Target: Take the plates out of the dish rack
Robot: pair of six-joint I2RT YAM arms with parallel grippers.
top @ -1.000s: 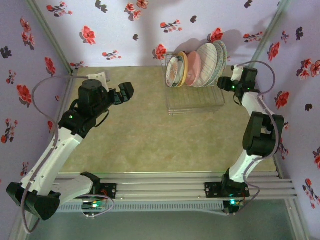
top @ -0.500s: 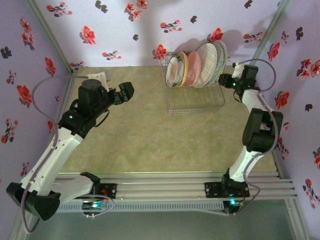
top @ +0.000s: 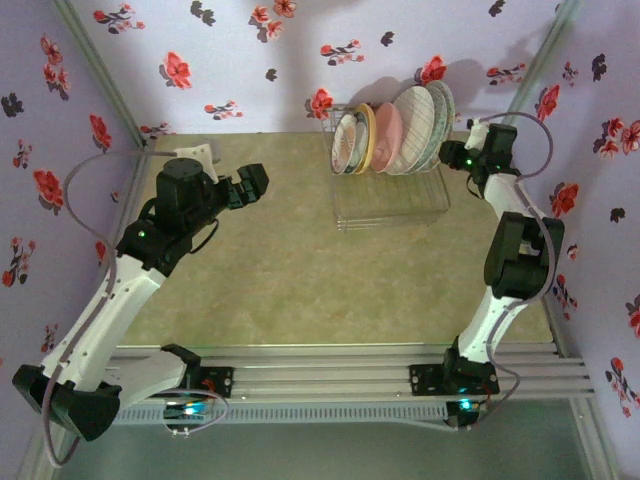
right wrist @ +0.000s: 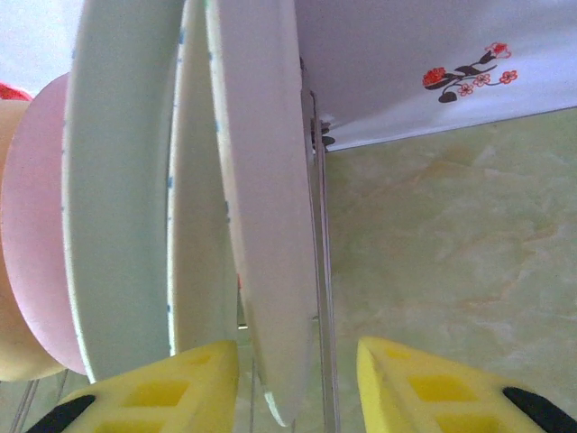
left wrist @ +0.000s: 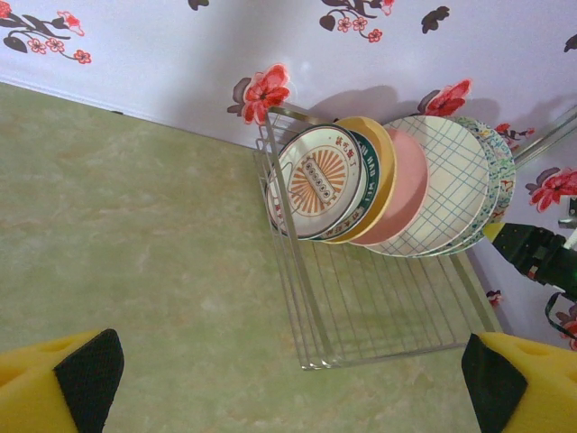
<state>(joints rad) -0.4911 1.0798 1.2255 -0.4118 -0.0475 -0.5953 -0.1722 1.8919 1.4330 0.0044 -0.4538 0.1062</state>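
Rear plates (left wrist: 503,164) mostly behind grid plate (left wrist: 446,185)

Tight fit, clear to the right
End plate (right wrist: 261,207) and rack wire (right wrist: 325,298) sit between the right tool's (right wrist: 297,383) fingers; open table (right wrist: 469,225) beyond its right finger.

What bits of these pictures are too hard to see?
Right wrist view: the plates stand edge-on, so their patterns are hidden.
Left wrist view: the grid plate covers the rear ones, so the count is unsure.
Left wrist view: the left hand is cut off by the bottom edge.
Top view: the dish rack wires are too thin to trace.
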